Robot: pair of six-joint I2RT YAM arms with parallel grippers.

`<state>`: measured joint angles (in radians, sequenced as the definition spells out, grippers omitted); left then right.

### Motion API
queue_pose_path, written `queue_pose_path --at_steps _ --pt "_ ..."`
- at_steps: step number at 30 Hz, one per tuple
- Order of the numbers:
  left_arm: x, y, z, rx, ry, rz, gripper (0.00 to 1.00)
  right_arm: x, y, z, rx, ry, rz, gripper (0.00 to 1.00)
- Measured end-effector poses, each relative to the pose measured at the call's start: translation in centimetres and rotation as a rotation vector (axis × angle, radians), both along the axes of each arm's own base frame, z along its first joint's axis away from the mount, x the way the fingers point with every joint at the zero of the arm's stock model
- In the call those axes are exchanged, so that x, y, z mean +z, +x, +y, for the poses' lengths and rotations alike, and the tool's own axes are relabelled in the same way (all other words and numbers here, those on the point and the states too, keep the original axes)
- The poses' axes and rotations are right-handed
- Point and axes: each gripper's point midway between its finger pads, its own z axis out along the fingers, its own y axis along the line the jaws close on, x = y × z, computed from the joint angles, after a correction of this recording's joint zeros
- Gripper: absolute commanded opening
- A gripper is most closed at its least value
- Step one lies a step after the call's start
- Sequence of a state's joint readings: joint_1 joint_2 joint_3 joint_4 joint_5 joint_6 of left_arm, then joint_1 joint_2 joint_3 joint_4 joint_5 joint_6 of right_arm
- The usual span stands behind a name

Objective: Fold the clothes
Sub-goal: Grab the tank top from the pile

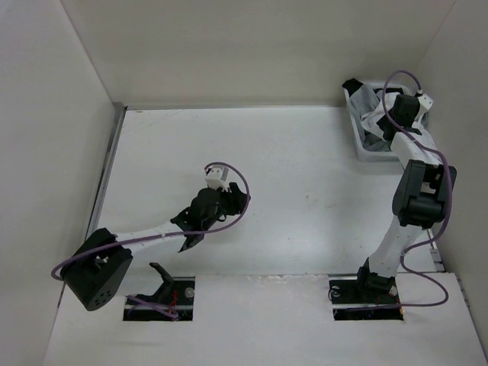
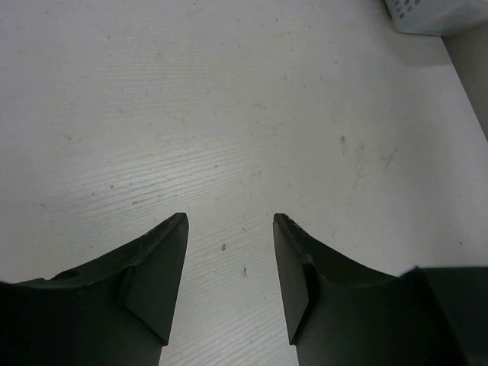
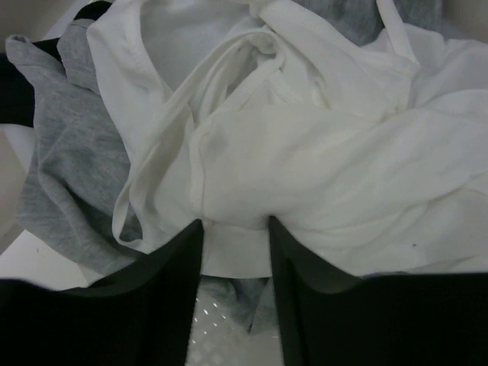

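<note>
The clothes, a thin white garment (image 3: 328, 160) with narrow straps, lie crumpled on a pile inside a white basket (image 1: 362, 149) at the table's far right. In the top view the garment (image 1: 372, 116) shows beside the wrist. My right gripper (image 3: 235, 225) is down in the basket, closing, its fingertips pressed against the white cloth with a fold of it between them. My left gripper (image 2: 230, 221) hangs open over the bare white table near the middle left, holding nothing; it also shows in the top view (image 1: 238, 200).
A grey cloth (image 3: 61, 168) and a black piece (image 3: 15, 91) lie under and beside the white garment in the basket. The basket's corner (image 2: 435, 15) shows far ahead of the left gripper. White walls close in the table on three sides.
</note>
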<state>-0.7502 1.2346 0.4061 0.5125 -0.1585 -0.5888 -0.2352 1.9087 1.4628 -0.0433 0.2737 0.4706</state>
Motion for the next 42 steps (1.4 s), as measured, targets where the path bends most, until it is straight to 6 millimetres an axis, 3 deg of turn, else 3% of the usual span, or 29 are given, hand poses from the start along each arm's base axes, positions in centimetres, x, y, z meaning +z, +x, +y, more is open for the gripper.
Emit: queue_pose_path --at_steps 5,8,12,15,19,21,24,29,32,38,42 --pt "-0.7 0.2 -0.1 0.001 0.006 0.011 0.47 0.2 1.2 -0.1 0.012 0.012 -0.018 0.05" --pt "-1.2 0.2 -0.1 0.0 0.014 0.02 0.47 0.7 1.4 -0.1 0.009 0.014 -0.03 0.0" --pt "-1.3 0.2 -0.1 -0.001 0.016 0.023 0.47 1.5 0.6 0.2 0.009 0.01 -0.047 0.0" --pt "-1.2 0.2 -0.2 -0.001 0.014 0.02 0.46 4.0 -0.9 0.9 0.014 -0.014 -0.079 0.04" --pt "-1.2 0.1 -0.3 -0.005 0.013 0.02 0.46 9.3 -1.2 1.9 0.033 -0.062 -0.17 0.3" --pt "-1.2 0.1 -0.4 -0.008 0.013 0.019 0.46 10.5 -0.8 2.1 0.043 -0.08 -0.191 0.38" --pt "-1.1 0.1 -0.4 -0.008 0.013 0.019 0.46 9.1 0.0 1.9 0.052 -0.091 -0.158 0.41" --pt "-1.1 0.1 -0.4 -0.007 0.013 0.019 0.46 2.8 0.9 2.2 0.089 -0.062 -0.024 0.41" --pt "-1.4 0.1 -0.4 -0.008 0.018 0.024 0.46 0.4 1.4 3.2 0.149 -0.026 0.017 0.41" --pt "-2.7 0.1 -0.5 -0.008 0.043 0.051 0.46 0.4 2.7 5.1 0.226 0.011 -0.01 0.44" --pt "-3.2 0.1 -0.4 -0.007 0.052 0.062 0.46 0.6 4.1 5.8 0.24 0.039 -0.049 0.41"
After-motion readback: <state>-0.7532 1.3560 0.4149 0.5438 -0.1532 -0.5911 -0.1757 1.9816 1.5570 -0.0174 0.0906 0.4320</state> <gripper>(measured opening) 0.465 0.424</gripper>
